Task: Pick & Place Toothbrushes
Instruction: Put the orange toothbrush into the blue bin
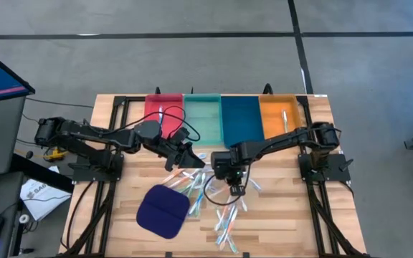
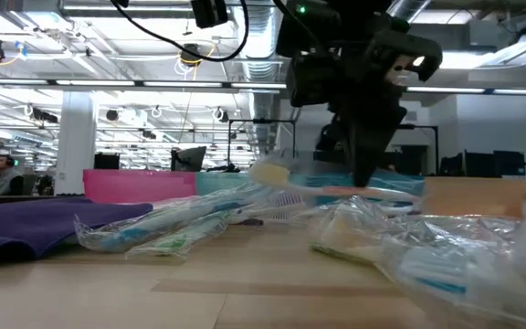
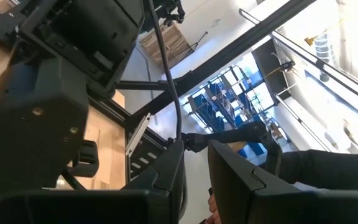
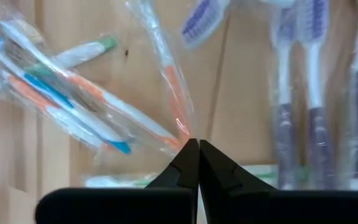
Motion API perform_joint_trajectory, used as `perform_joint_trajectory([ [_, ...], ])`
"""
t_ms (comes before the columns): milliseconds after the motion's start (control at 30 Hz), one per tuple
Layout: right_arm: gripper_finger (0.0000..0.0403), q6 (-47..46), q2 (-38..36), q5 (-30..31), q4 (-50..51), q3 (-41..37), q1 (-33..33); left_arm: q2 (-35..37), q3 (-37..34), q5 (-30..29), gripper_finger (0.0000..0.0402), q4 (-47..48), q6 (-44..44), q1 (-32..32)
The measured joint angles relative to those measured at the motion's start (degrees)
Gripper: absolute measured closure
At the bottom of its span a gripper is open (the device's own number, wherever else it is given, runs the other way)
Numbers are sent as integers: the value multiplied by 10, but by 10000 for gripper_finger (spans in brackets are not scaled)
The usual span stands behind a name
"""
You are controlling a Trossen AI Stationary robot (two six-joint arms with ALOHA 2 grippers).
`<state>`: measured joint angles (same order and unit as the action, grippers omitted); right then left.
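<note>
Orange-handled, wrapped toothbrush (image 4: 174, 102) lies on the table beside the blue pad (image 1: 163, 211); our right end effector (image 4: 193, 149) pinches together, seemingly on its wrapper. We lift slowly, checking grip.

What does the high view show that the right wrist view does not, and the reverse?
Only the high view: the red tray, teal tray, blue tray and orange tray along the table's far edge, the dark blue cloth pad, and the left gripper raised beside the pile.
Only the right wrist view: the right gripper shut on the end of an orange-accented wrapped toothbrush.
Both: toothbrushes scattered on the wooden table.
</note>
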<state>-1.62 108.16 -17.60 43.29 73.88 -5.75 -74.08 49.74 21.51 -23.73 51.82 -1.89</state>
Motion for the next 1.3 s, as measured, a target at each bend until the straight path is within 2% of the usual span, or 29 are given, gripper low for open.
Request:
perform_joint_trajectory([
  [300, 402, -49, 0, 26, -35, -3, -6, 0, 0, 14, 334, 1, -4, 0],
  [533, 402, -25, 1, 26, -36, -5, -10, 0, 0, 14, 334, 1, -4, 0],
  [733, 403, -27, 47, -2, -37, -6, -10, 0, 0, 9, 334, 1, -4, 0],
  [1000, 403, 17, 42, 16, -27, -5, -4, 0, 0, -6, 334, -7, 0, 0],
  [1300, 391, 40, 42, 1, -31, -4, 3, 0, 0, -12, 334, -8, 6, 0],
])
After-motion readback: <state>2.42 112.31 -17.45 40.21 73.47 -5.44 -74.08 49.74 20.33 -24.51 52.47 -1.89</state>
